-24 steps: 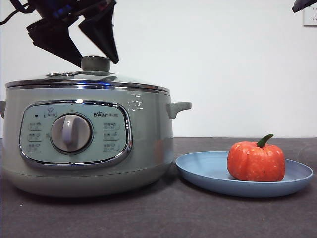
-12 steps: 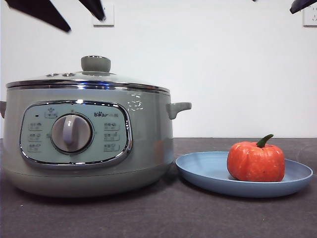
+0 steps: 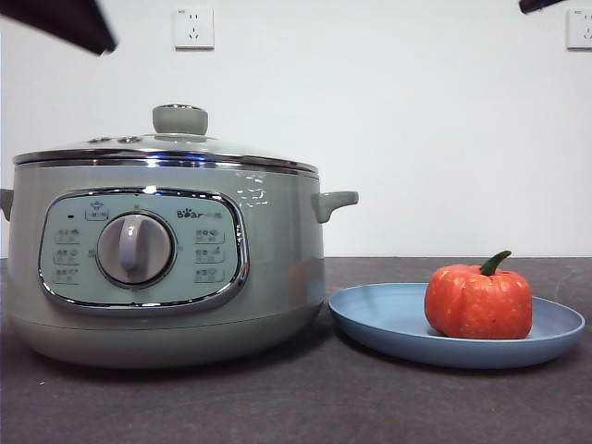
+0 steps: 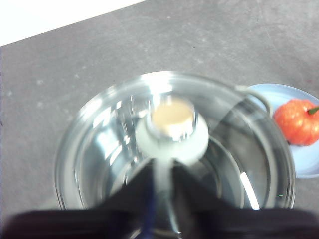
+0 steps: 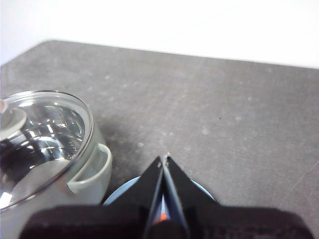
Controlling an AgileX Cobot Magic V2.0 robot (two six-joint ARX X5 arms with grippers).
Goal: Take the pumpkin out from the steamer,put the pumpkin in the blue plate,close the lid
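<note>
Task looking done: pumpkin sitting in blue plate just beside steamer; lid resting closed on steamer. You are seeing left gripper hanging above lid, jaws pressed together, empty. Right gripper closed too, over plate. Nothing left.

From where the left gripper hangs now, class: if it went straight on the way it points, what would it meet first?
Most likely the lid's knob: the left gripper points down at it from above the steamer, though blur leaves the exact line unsure.
</note>
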